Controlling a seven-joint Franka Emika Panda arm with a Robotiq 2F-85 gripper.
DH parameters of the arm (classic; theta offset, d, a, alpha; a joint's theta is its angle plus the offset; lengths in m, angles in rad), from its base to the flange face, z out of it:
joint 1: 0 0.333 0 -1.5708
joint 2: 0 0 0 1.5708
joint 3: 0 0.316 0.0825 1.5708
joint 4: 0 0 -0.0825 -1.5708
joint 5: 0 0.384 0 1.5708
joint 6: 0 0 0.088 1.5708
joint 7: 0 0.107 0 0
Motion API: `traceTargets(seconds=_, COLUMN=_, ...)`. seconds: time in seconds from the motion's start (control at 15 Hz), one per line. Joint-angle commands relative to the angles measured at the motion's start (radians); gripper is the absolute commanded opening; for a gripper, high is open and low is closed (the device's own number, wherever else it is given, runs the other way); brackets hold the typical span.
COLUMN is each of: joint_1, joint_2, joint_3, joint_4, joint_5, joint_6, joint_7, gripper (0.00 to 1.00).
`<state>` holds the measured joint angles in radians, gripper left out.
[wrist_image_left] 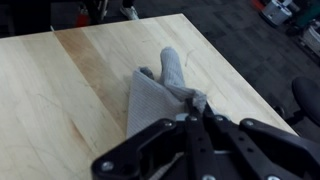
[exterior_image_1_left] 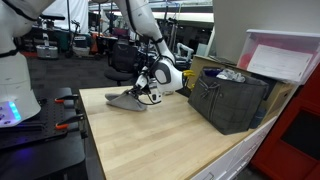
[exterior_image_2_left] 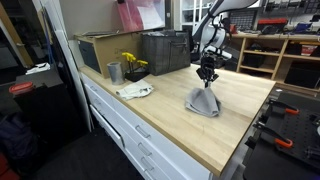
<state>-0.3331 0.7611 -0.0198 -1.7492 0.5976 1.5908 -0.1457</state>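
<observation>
A grey cloth [wrist_image_left: 155,92] hangs from my gripper [wrist_image_left: 196,110], which is shut on a bunched corner of it. In both exterior views the cloth [exterior_image_1_left: 128,98] [exterior_image_2_left: 203,102] drapes down as a cone, its lower edge resting on the light wooden table [exterior_image_1_left: 150,140] [exterior_image_2_left: 180,125]. The gripper [exterior_image_1_left: 146,84] [exterior_image_2_left: 207,72] points at a slant above the cloth. In the wrist view the cloth spreads away from the fingers over the tabletop [wrist_image_left: 70,90].
A dark crate [exterior_image_1_left: 230,100] [exterior_image_2_left: 165,50] stands on the table near the arm. A metal cup [exterior_image_2_left: 114,72], yellow flowers [exterior_image_2_left: 132,62] and a white cloth [exterior_image_2_left: 135,91] lie beyond it. A cardboard box [exterior_image_2_left: 100,48] stands behind them. The table edge [wrist_image_left: 215,60] is close.
</observation>
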Motion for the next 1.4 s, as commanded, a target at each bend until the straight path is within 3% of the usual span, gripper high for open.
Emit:
traceTargets(seconds=0.0, joint_1=-0.024, joint_2=0.071, joint_3=-0.034, joint_4=0.121, joint_5=0.108, joint_6=-0.080, joint_7=0.136, gripper=0.01)
traceTargets(seconds=0.4, joint_1=-0.034, joint_2=0.111, joint_3=-0.089, joint_4=0.200, joint_5=0.314, joint_6=-0.051, joint_7=0.326, gripper=0.01)
traceTargets(seconds=0.73, joint_1=0.012, joint_2=0.114, joint_3=-0.121, joint_4=0.200, joint_5=0.371, joint_6=0.041, joint_7=0.422, gripper=0.01)
traceTargets(seconds=0.8, joint_1=0.028, joint_2=0.111, joint_3=-0.129, joint_4=0.194, joint_5=0.365, joint_6=0.077, joint_7=0.440, gripper=0.31)
traceTargets(seconds=0.93, joint_1=0.055, joint_2=0.104, joint_3=-0.137, joint_4=0.184, joint_5=0.351, joint_6=0.137, joint_7=0.469, gripper=0.39)
traceTargets(seconds=1.33, joint_1=0.099, joint_2=0.062, joint_3=-0.138, joint_4=0.154, joint_5=0.342, joint_6=0.253, joint_7=0.495, gripper=0.84)
